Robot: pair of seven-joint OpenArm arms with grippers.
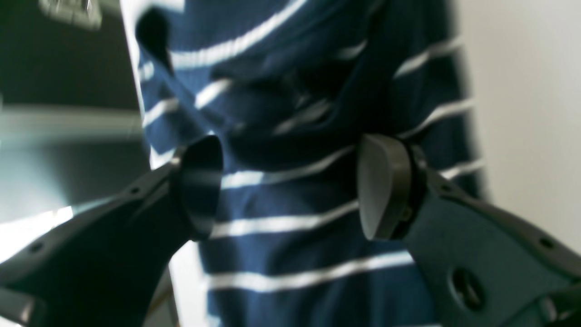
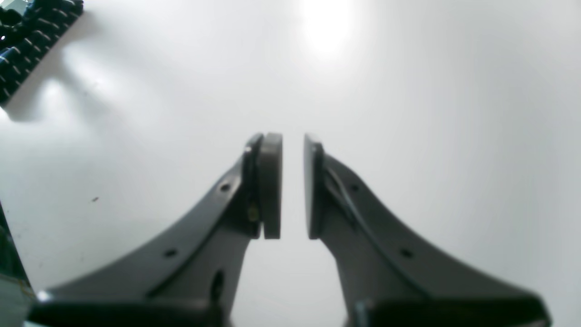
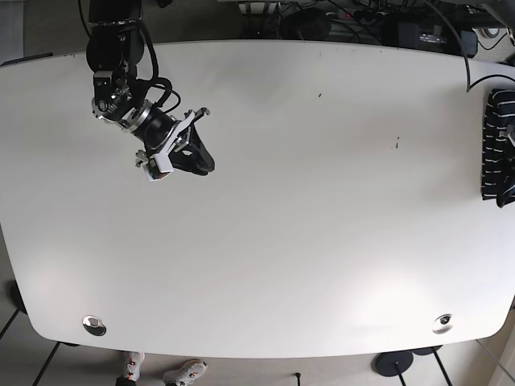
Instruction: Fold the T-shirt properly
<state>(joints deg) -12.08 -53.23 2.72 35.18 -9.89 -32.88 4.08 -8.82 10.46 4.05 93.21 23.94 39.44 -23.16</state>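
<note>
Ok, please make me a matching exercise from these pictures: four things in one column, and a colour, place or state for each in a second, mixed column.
1. T-shirt
2. left hand
3. right hand
4. table

A. plain white
B. jaws wide apart, striped cloth just ahead
C. navy with white stripes
D. jaws narrowly apart, over bare surface

Pairs: 1-C, 2-B, 3-D, 4-A

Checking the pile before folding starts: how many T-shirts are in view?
1: a striped T-shirt bunched at the table's far right edge in the base view; more could be hidden.
</note>
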